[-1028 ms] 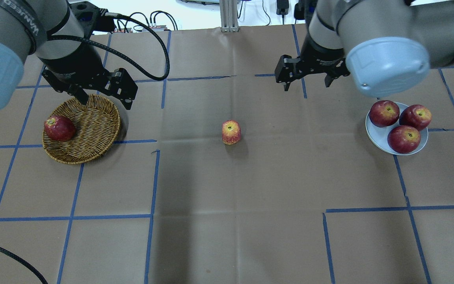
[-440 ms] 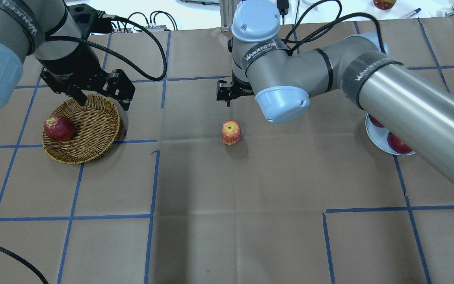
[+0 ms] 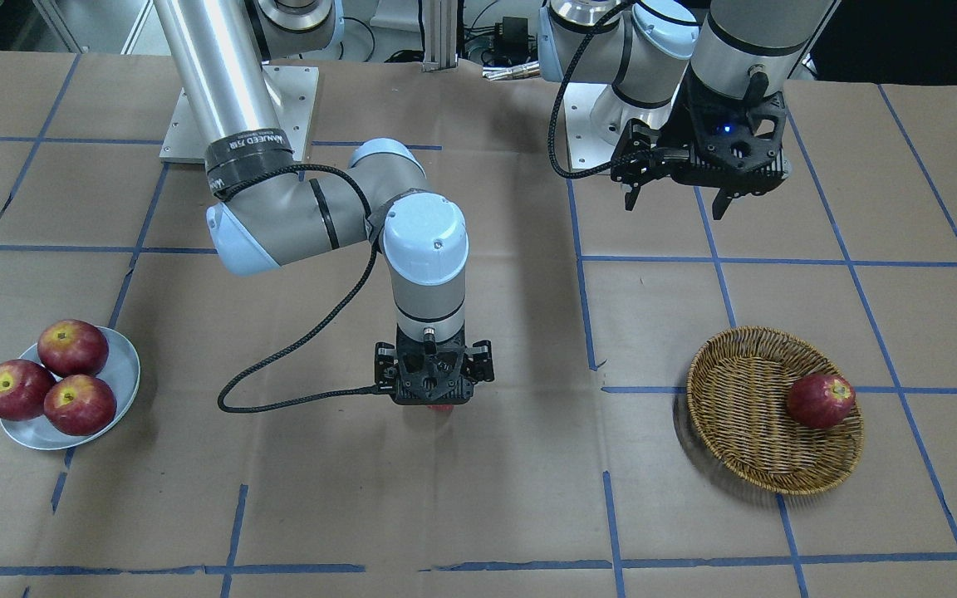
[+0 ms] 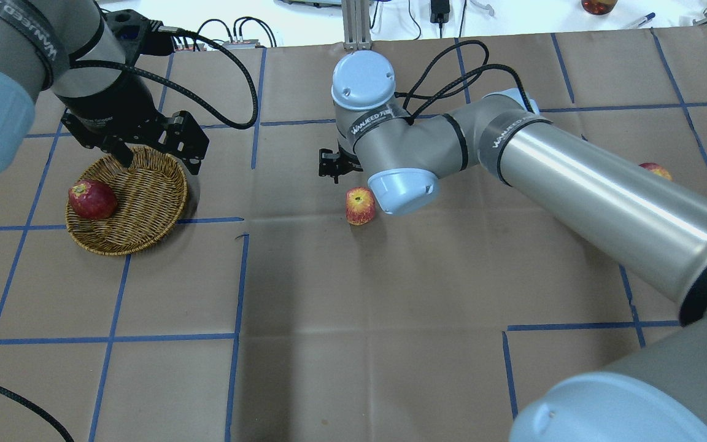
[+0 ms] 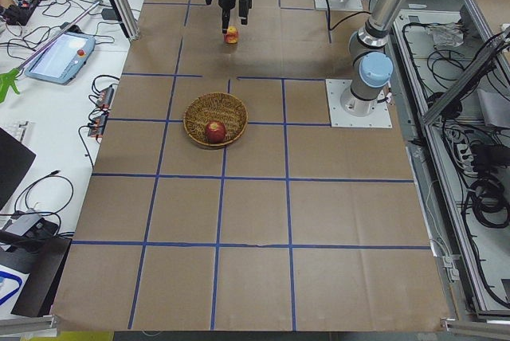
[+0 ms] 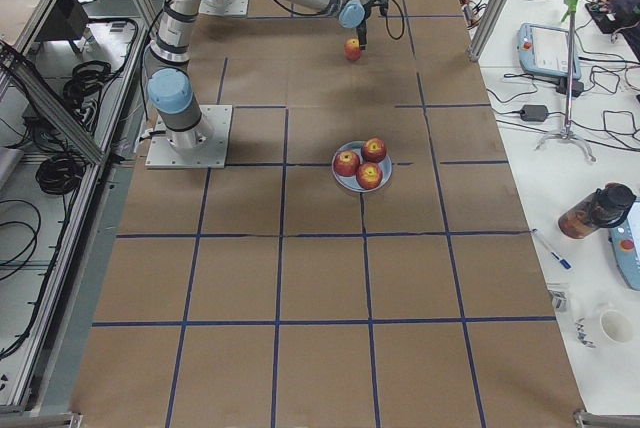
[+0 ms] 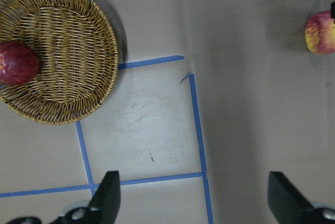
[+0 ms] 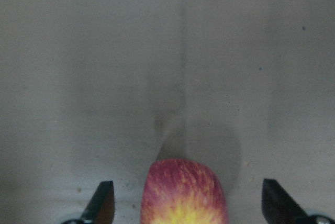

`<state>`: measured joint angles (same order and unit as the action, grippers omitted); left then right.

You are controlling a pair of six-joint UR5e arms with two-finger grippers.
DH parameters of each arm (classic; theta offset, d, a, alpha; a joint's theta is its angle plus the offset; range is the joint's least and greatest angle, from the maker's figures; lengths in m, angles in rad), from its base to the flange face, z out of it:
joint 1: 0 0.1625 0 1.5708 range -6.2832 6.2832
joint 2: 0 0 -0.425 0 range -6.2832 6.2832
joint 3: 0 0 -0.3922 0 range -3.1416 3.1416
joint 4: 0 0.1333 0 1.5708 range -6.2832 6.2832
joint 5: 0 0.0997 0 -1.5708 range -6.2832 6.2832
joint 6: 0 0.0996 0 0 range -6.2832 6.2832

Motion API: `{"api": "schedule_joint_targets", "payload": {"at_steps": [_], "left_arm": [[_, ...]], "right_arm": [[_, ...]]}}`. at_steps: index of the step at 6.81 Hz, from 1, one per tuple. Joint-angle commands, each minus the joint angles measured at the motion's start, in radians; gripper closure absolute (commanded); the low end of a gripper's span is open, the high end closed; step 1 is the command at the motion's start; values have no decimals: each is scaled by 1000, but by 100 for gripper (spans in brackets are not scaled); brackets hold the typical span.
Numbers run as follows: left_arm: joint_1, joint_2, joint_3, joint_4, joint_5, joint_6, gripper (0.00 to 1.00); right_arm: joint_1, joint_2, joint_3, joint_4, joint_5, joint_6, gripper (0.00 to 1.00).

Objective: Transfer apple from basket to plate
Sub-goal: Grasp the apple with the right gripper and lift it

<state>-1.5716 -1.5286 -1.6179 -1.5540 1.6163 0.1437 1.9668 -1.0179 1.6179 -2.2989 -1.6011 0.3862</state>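
The apple (image 4: 359, 206) stands on the table (image 4: 353, 337) with open room all round, well apart from basket (image 4: 145, 227) and plate (image 3: 125, 365) on opposite sides, the right gripper (image 8: 188, 203) just over it with fingers (image 8: 102, 203) spread wide and a gap at each flank, the left gripper (image 7: 194, 192), likewise spread, well away.

The right gripper (image 6: 359, 38) hangs just above the red-yellow apple (image 6: 352, 49), well apart from the pale round plate (image 6: 347, 184) bearing three red apples (image 6: 369, 175).

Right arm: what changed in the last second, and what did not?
The right gripper swept from near the plate across to the apple and now hangs open over it. The apple, the basket and the open left gripper stayed put.
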Motion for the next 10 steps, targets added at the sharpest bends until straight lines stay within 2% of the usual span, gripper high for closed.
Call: {"api": "schedule_joint_targets", "payload": {"at_steps": [1, 2, 3, 4, 6, 7, 8, 10], "left_arm": [[1, 2, 0, 0, -4, 0, 1], [1, 7, -2, -1, -6, 0, 1], [-1, 7, -2, -1, -6, 0, 1], [-2, 8, -2, -1, -1, 0, 1], [-1, 10, -2, -1, 4, 0, 1], [-1, 10, -2, -1, 7, 0, 1], [-1, 10, -2, -1, 5, 0, 1], [-1, 10, -2, -1, 8, -1, 1]], "right_arm": [[4, 42, 16, -11, -7, 2, 0], [4, 51, 14, -17, -7, -1, 4], [4, 52, 14, -16, -8, -4, 34], [4, 47, 14, -16, -8, -4, 47], [-5, 9, 2, -11, -8, -6, 51], [-37, -54, 5, 10, -3, -15, 51], [-96, -117, 7, 77, 1, -50, 51], [-259, -247, 17, 247, 3, -284, 50]]}}
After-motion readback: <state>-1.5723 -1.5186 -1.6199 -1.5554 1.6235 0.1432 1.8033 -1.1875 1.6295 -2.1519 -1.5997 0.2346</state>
